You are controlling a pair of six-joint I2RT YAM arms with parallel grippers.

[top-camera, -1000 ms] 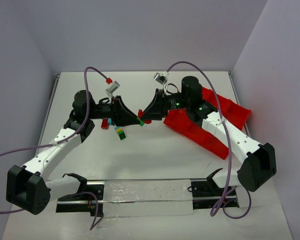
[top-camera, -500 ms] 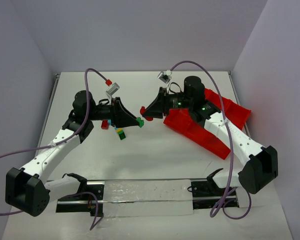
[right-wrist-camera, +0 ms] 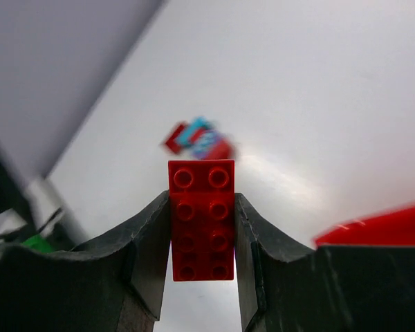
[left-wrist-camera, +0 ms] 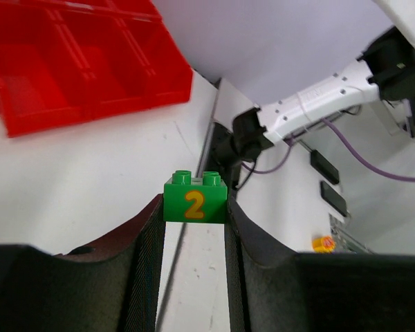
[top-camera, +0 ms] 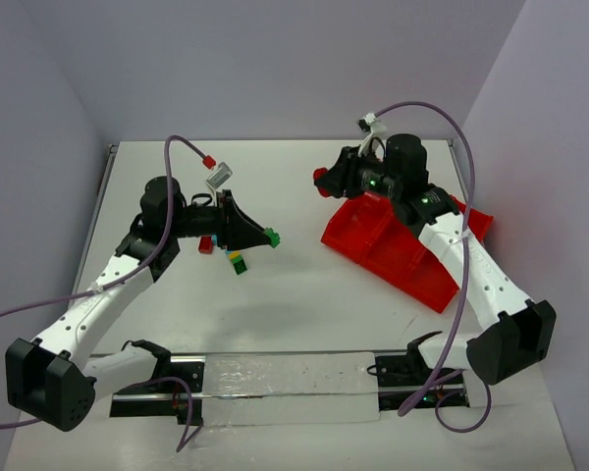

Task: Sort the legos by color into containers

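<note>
Red brick [right-wrist-camera: 201,218], pinched in the right gripper [top-camera: 325,181], hangs beside the tray [top-camera: 361,237]; the left gripper [top-camera: 263,235] clamps a green brick [left-wrist-camera: 194,200]. Next, probably, red goes down into a compartment.

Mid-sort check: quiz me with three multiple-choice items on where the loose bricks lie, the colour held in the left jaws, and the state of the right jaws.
1. The loose bricks lie:
A) in the red tray
B) against the back wall
C) on the table by the left arm

2. The brick in the left jaws is:
A) red
B) green
C) purple

3. The right jaws are:
A) shut on a red brick
B) open and empty
C) shut on nothing

Answers:
1 C: the top view shows the loose bricks on the table beside the left arm, apart from the red tray.
2 B: the left wrist view shows a green brick marked 2 between the left jaws.
3 A: the right wrist view shows the red brick clamped between the right jaws.
</note>
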